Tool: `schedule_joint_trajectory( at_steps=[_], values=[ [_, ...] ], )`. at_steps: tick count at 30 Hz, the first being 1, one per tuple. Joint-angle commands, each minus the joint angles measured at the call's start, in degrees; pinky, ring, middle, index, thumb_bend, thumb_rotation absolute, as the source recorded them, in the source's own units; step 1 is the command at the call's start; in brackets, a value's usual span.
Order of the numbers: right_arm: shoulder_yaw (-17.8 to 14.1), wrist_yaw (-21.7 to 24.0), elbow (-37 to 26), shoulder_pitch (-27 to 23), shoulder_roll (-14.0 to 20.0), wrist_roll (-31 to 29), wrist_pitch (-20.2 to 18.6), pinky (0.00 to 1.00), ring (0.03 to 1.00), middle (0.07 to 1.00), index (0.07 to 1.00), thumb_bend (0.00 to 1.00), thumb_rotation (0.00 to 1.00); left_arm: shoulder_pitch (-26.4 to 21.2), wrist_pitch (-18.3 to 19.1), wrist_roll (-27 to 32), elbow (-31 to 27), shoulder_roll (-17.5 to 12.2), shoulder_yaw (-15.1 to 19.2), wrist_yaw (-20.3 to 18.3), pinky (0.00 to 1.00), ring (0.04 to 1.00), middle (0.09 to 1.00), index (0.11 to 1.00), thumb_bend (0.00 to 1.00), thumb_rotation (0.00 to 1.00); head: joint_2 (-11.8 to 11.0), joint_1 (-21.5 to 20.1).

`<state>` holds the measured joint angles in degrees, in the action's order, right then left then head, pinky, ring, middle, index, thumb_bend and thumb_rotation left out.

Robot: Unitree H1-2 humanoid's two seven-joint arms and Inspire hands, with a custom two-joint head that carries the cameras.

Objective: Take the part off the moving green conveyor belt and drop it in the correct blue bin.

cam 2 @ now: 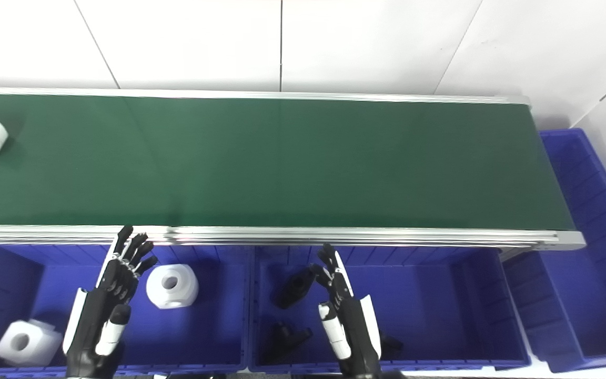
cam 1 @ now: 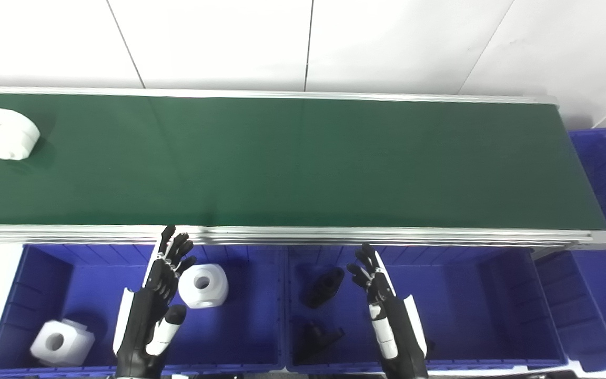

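- Both hands hover empty over the bins, fingers spread: left hand (cam 1: pixel 158 295), right hand (cam 1: pixel 384 310).
- Step in hand, I judge: waiting for the part to arrive.
- The white part (cam 1: pixel 4 133) lies on the belt (cam 1: pixel 303 163), well apart, at ten o'clock from the left fingers (cam 1: pixel 175 250).
- Next: left hand reaches over the rail, grasps it, then drops it in the left bin (cam 1: pixel 34 273) with the white pieces (cam 1: pixel 203 285).

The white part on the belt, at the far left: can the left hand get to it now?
Probably not yet. The white part lies at the belt's far left edge, while the open left hand hovers over the bin on the near side. Nothing blocks the way.
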<state>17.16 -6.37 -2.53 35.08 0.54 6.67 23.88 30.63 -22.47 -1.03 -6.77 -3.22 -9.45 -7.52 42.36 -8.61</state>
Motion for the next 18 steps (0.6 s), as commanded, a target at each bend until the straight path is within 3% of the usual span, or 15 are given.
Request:
schedule_joint_trajectory(
  at_steps=[1, 18],
  values=[
    [-0.1, 0.43, -0.91, 0.14, -0.53, 0.07, 2.86, 0.91, 0.889, 0.951, 0.979, 0.83, 1.0, -0.09, -2.12, -0.45, -1.12, -0.24, -0.17, 0.09, 0.86, 0.916, 0.94, 0.98, 0.91, 0.86, 0.05, 0.02],
    [-0.32, 0.44, -1.09, 0.47, -0.77, 0.26, 2.92, 0.9, 0.888, 0.95, 0.978, 0.82, 1.0, 0.09, -2.17, 0.06, -1.29, -0.24, -0.28, -0.11, 0.88, 0.923, 0.943, 0.985, 0.92, 0.85, 0.12, -0.19]
  ],
)
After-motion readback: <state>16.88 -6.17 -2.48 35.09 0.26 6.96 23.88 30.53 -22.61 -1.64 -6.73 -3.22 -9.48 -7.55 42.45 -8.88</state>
